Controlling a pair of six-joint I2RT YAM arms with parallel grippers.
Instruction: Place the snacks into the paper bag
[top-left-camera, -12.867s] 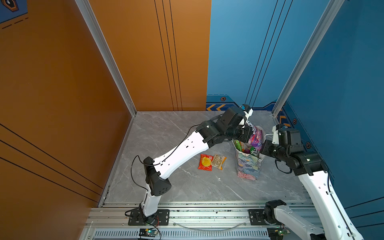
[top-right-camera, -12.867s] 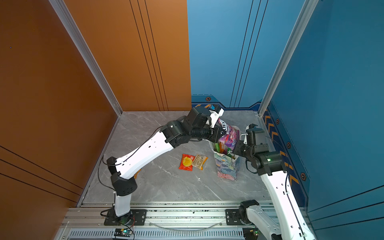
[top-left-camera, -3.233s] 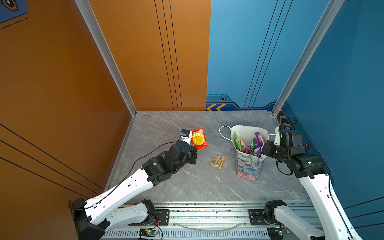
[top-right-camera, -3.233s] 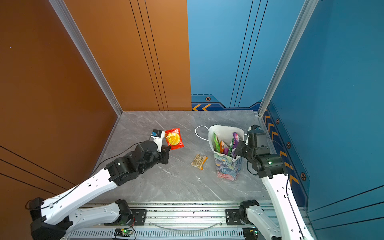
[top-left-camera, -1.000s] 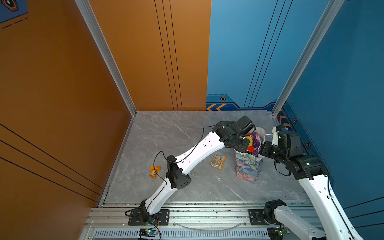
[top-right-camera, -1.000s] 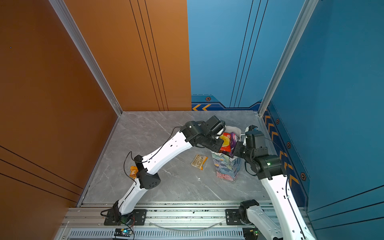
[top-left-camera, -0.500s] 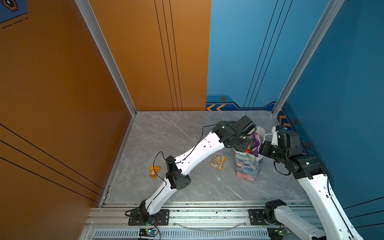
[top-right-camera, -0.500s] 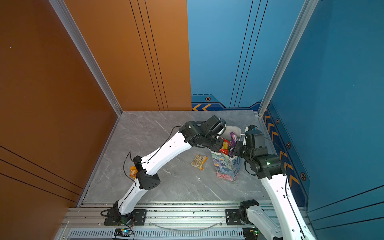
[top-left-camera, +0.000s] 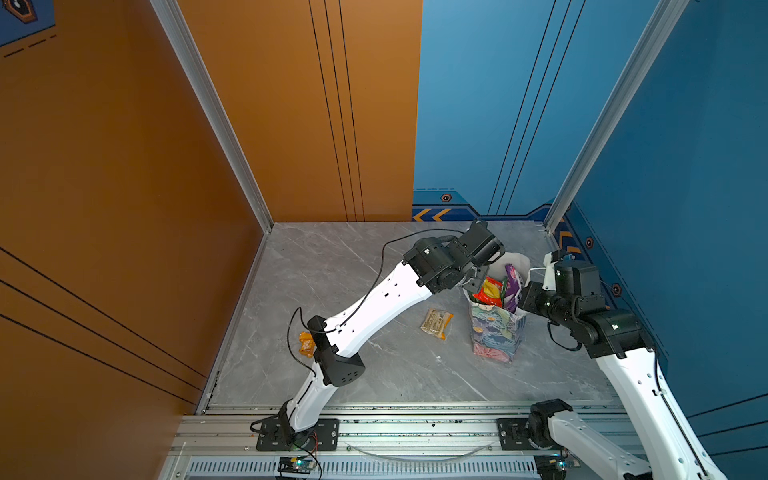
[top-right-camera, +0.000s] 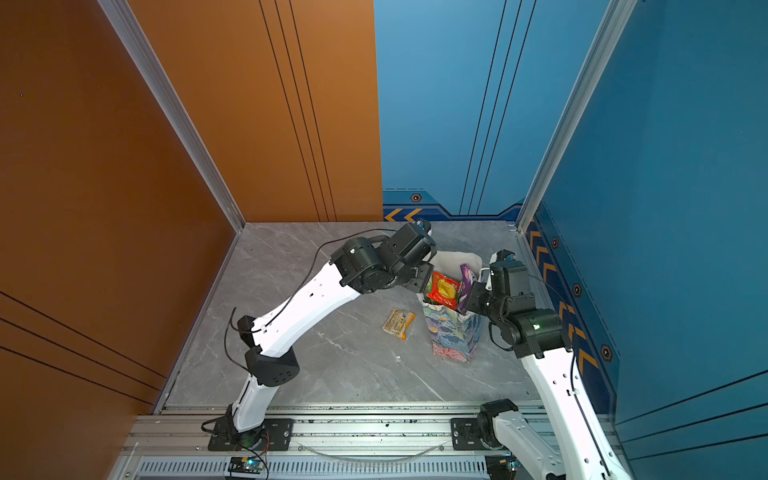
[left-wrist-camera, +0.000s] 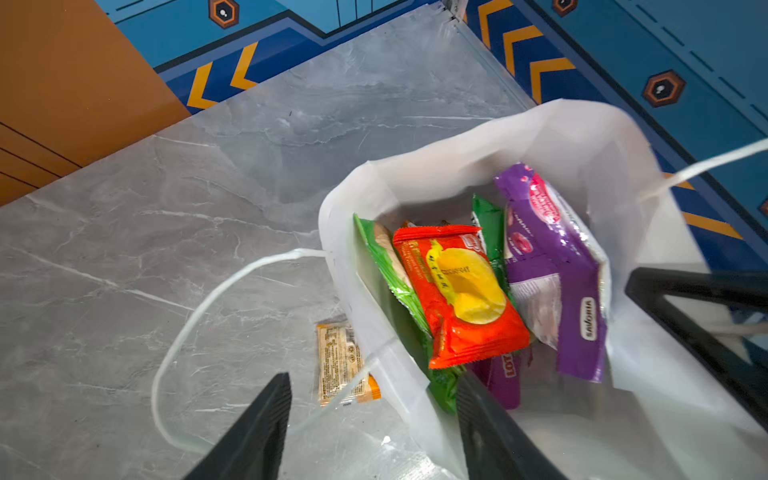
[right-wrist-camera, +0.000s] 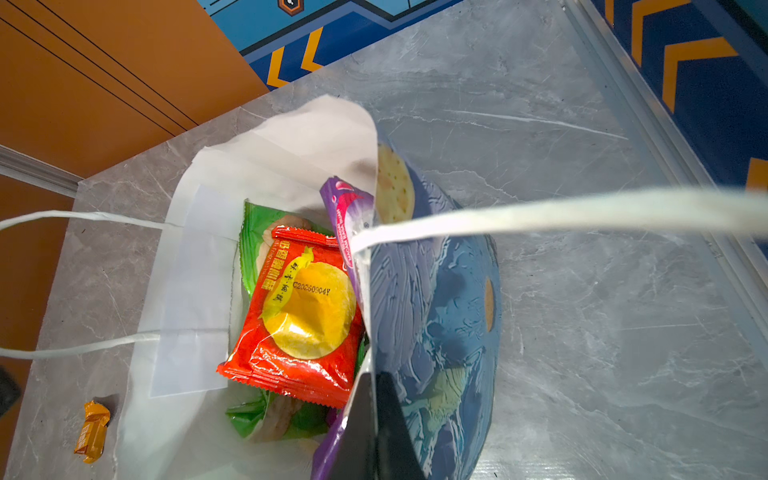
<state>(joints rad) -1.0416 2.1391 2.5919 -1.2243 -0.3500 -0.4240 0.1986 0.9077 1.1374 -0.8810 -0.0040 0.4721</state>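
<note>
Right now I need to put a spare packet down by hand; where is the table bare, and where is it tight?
Bare: the front strip of table between the rail, the tan bar and the paper bag; also the far-left corner between the orange wall and the left arm. Crowded: the bag's mouth, where it meets the right arm.

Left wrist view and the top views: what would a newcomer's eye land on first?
The red packet with the yellow circle, lying on top inside the flowered paper bag, with the left gripper at the rim, fingers apart. Next, the right gripper pinching the bag's wall, and the tan bar lying on the table beside the bag.
</note>
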